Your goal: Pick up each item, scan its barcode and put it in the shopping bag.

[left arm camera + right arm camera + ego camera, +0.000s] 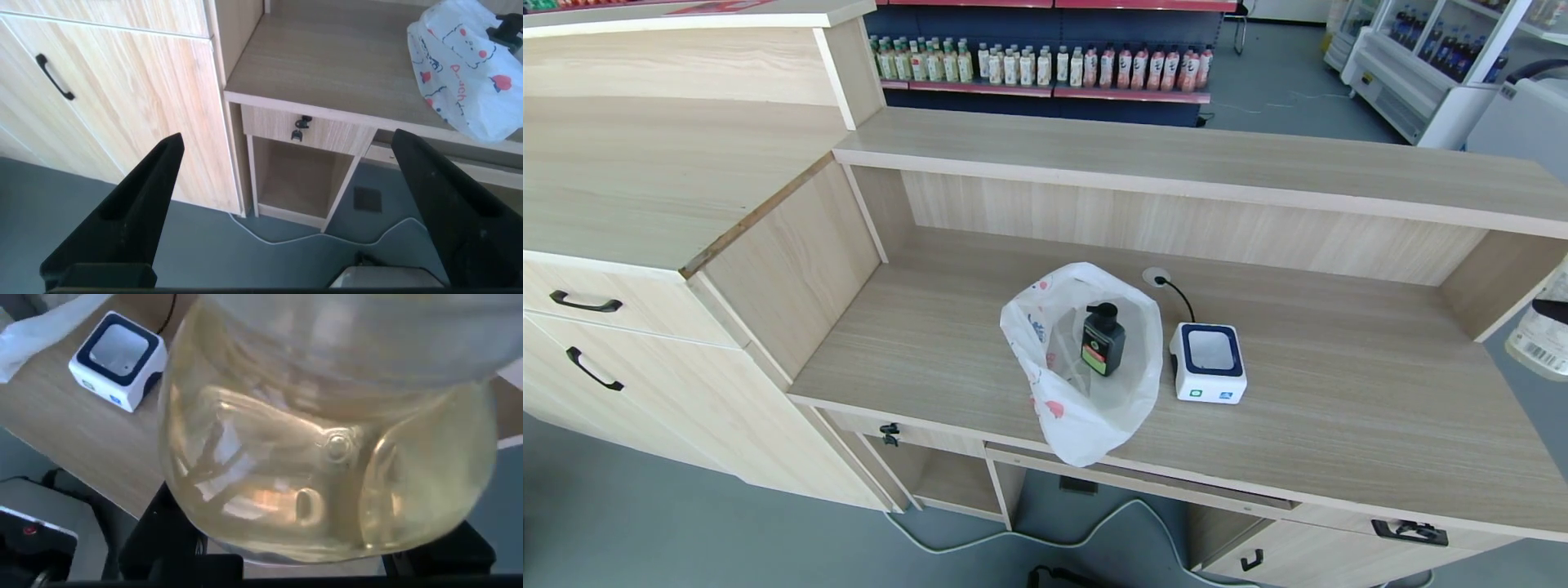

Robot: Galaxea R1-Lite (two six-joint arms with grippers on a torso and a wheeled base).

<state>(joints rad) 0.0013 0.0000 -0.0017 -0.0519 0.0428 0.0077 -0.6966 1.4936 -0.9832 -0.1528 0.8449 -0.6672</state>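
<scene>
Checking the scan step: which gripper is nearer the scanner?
Right. The right gripper, holding a bottle, is off to the scanner's right. The left gripper is off the counter's front, beyond the bag.

I find room over the table right of the scanner; the shopping bag and back ledge obstruct.

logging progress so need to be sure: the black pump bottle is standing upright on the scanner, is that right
Not quite. The black pump bottle is standing upright, but inside the shopping bag, not on the scanner, which sits beside the bag on the counter. The head view shows it.
</scene>
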